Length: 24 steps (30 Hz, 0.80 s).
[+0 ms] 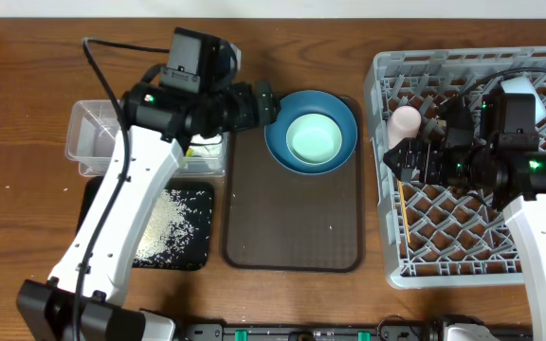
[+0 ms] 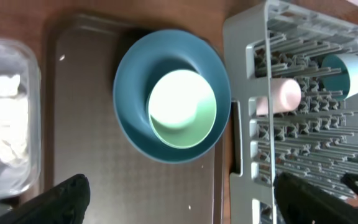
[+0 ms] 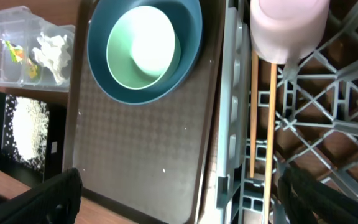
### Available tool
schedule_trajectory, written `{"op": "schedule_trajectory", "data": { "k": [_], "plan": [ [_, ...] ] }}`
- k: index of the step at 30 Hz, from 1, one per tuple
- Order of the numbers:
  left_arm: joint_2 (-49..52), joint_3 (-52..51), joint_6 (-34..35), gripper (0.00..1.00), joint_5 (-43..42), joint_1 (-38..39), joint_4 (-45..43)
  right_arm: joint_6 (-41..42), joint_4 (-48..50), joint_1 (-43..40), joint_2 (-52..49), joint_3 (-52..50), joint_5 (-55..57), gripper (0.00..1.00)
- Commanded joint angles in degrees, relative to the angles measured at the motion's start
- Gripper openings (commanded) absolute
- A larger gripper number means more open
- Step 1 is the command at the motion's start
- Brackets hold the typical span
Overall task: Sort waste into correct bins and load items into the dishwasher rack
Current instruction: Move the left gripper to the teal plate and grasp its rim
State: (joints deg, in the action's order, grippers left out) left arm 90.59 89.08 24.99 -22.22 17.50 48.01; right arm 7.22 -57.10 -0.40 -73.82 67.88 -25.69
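The mint-green bowl (image 1: 311,137) sits inside the dark blue plate (image 1: 341,112) on a brown serving tray (image 1: 292,227). My left gripper (image 1: 268,102) hovers open at the plate's left rim, empty (image 2: 182,205). The grey dishwasher rack (image 1: 463,256) holds the pink cup (image 1: 405,120) upside down, the pale blue bowl (image 2: 347,73) and two chopsticks (image 3: 271,118). My right gripper (image 1: 396,156) stands open and empty over the rack's left edge (image 3: 179,202). The clear tub (image 1: 93,142) holds the napkin (image 3: 51,53) and wrapper (image 3: 14,53). Rice (image 1: 173,223) lies in the black tray (image 1: 102,204).
The brown tray carries a few stray rice grains (image 1: 329,226). The left arm crosses above the clear tub and the black tray. The right arm covers the rack's middle and right side. Bare wood table (image 1: 17,218) lies at the far left.
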Motion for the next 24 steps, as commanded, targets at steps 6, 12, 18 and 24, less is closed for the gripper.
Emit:
{"op": "schedule_trajectory", "data": {
  "k": [6,12,18,24],
  "plan": [
    [6.4,-3.0,0.8,0.58,10.8,8.3,-4.7,0.0,-0.2,0.5,0.2,1.0,2.1,0.99],
    [14.9,-3.0,0.8,0.53,13.3,11.2,-8.5,0.0,-0.7,0.5,0.2,1.0,2.4,0.99],
    [21.2,-3.0,0.8,0.53,13.3,11.2,-10.0,0.0,-1.5,0.5,0.2,1.0,5.2,0.99],
    [25.7,-3.0,0.8,0.52,13.3,11.2,-11.5,0.0,-1.6,0.5,0.2,1.0,6.0,0.99]
  ]
}}
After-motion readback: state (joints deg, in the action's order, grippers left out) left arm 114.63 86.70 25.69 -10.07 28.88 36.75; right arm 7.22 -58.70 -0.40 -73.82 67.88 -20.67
